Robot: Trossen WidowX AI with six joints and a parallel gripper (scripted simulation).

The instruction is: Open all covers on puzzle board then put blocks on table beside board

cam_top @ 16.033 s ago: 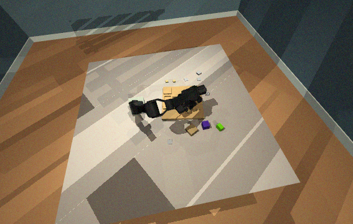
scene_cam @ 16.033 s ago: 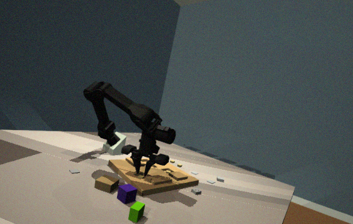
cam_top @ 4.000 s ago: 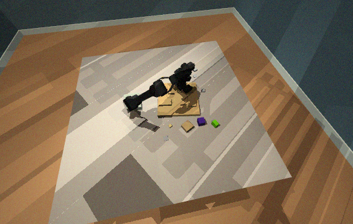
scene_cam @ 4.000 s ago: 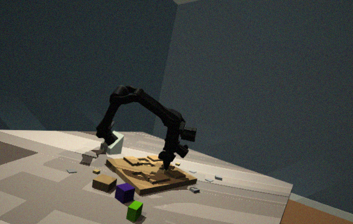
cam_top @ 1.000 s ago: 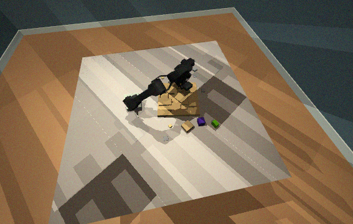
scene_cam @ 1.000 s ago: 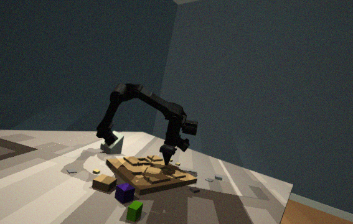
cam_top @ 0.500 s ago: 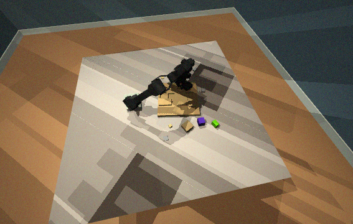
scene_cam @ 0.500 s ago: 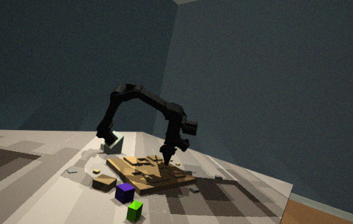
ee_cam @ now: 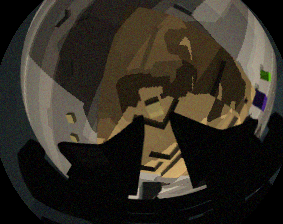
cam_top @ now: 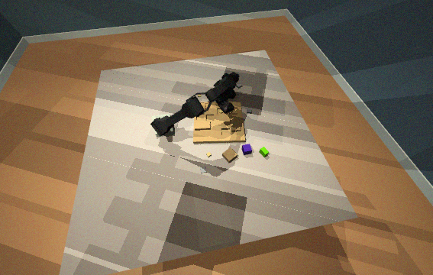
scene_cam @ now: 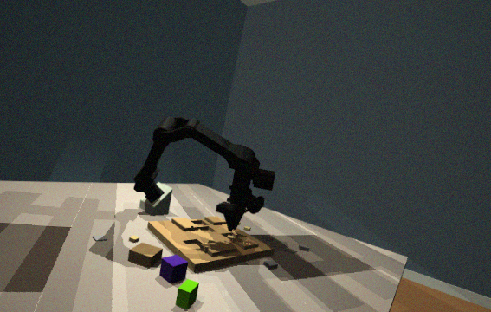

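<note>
The wooden puzzle board lies flat, with raised covers and dark slots on top; how far each cover is open cannot be told. My gripper points down low over the board's far part, its fingers parted and empty. A small pale yellowish piece shows just beyond the fingertips, in or on the board. A purple block, a green block and a tan block rest on the table, clear of the board.
A small yellow piece lies near the tan block. Two more yellow pieces show left in the wrist view, one upper and one lower. Thin grey pieces lie around the board, one near its right corner. Strong shadows cross the table.
</note>
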